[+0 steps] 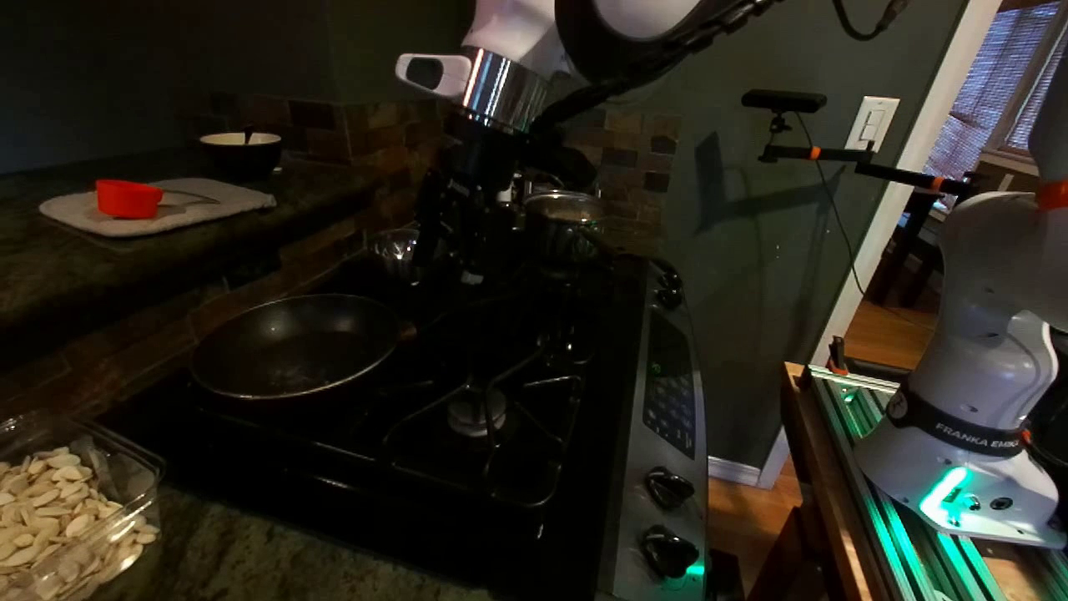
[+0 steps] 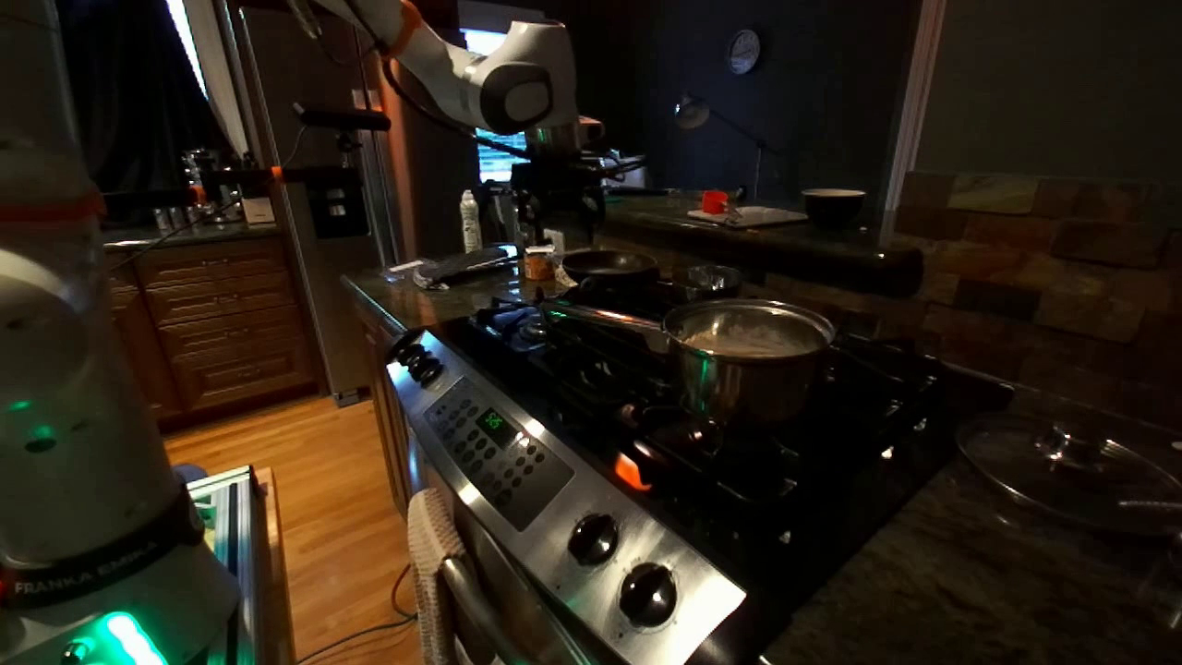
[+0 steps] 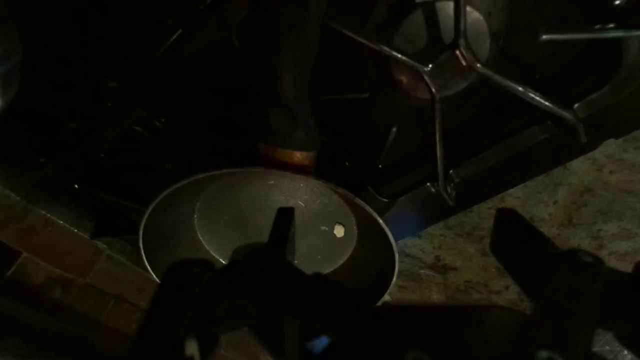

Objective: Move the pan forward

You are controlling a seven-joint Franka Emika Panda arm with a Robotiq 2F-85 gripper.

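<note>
I have the tool [image 3: 395, 215] released, its two fingers [image 3: 284, 232] spread well apart above the gas stovetop [image 1: 417, 492]; in the wrist view one finger overlaps the frying pan [image 3: 230, 215] and the other overlaps the speckled stone desk [image 3: 450, 270]. The frying pan sits on the stovetop near the tiled backsplash [image 3: 50, 240], at the end beside a clear plastic box [image 1: 138, 480] of pale seeds; its dark handle [image 3: 295, 100], with a copper-toned collar [image 3: 290, 157], runs from the rim over the stovetop; a small pale scrap [image 3: 339, 230] lies inside. In an exterior view I see a shiny vessel [image 1: 394, 250] beyond the frying pan, too dim for me to name more closely; a steel saucepan [image 2: 739, 388] stands upright toward the opposite end of the stovetop, well apart from the frying pan, and a glass lid [image 2: 1062, 471] lies on the desk near it; a red measuring cup [image 1: 128, 199] rests on a pale mat [image 1: 238, 200] near a dark bowl [image 1: 242, 160].
</note>
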